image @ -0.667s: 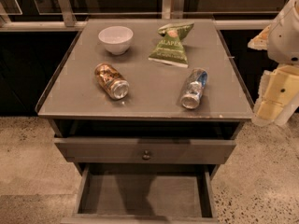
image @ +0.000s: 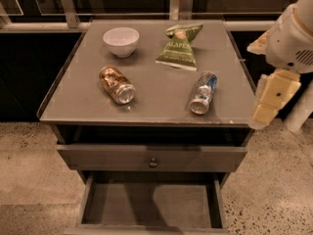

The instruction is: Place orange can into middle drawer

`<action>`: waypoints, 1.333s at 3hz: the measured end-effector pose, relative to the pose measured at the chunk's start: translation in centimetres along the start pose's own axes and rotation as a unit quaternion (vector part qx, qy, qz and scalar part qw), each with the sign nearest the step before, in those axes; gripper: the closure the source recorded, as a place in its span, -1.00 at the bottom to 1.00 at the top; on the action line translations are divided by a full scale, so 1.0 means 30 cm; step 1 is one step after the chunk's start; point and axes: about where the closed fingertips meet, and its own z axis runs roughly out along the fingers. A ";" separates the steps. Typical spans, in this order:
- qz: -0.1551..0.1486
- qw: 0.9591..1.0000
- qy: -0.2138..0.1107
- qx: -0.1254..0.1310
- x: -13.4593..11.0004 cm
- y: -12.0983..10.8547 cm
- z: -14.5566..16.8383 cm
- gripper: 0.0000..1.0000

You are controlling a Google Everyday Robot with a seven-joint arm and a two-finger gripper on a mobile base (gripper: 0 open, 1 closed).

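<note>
The orange can point(image: 116, 84) is seen lying on its side on the cabinet top point(image: 161, 109), just in front of the white bowl point(image: 121, 41) and apart from it. Its body is shiny orange-copper with mottled gold-brown print, and its silver lid end is turned toward the front edge and slightly right. The gripper point(image: 271, 99) is held off the right edge of the top, far to the right of the bowl and lower in the view, hanging downward. Nothing is seen held by it, and it is spread fully open. The can is well apart from the gripper, with a silver and blue can point(image: 203, 92) lying between them. A green chip bag point(image: 179, 45) is set right of the bowl. The middle drawer point(image: 151, 204) is pulled out well below the bowl, under a grey drawer front point(image: 98, 156) with a knob.
</note>
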 end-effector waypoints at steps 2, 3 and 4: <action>0.010 0.999 -0.038 -0.034 -0.086 -0.050 0.203 -1.00; 0.003 0.996 -0.083 -0.031 -0.171 -0.027 0.254 -1.00; -0.025 0.988 -0.152 0.000 -0.379 -0.045 0.278 -1.00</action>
